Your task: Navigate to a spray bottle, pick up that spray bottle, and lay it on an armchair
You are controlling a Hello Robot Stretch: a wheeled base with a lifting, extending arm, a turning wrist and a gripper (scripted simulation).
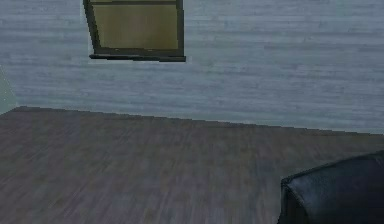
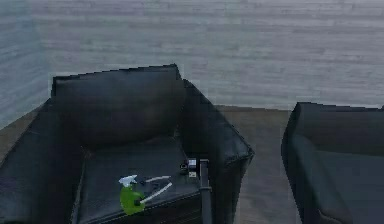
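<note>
1. Forward view: a window point(image 1: 136, 28) sits high on the pale wall point(image 1: 280, 70), with dark floor point(image 1: 130, 170) below and a black chair corner point(image 1: 335, 192) at the bottom right
2. Arm side view: a black armchair point(image 2: 120, 110) stands at the left, and the green spray bottle point(image 2: 131, 196) lies on its seat
3. Just right of the spray bottle, the gripper point(image 2: 155, 188) reaches from the arm point(image 2: 205, 195); whether its fingers hold anything cannot be told
4. A second armchair point(image 2: 340, 160) stands at the right, apart from the first

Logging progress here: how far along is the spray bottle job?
The drive to the armchair looks done. In hand: the gripper is out at its seat with the green spray bottle at its far end; whether it holds the bottle or the bottle lies there, I cannot tell. Left: confirming it rests on the seat.
</note>
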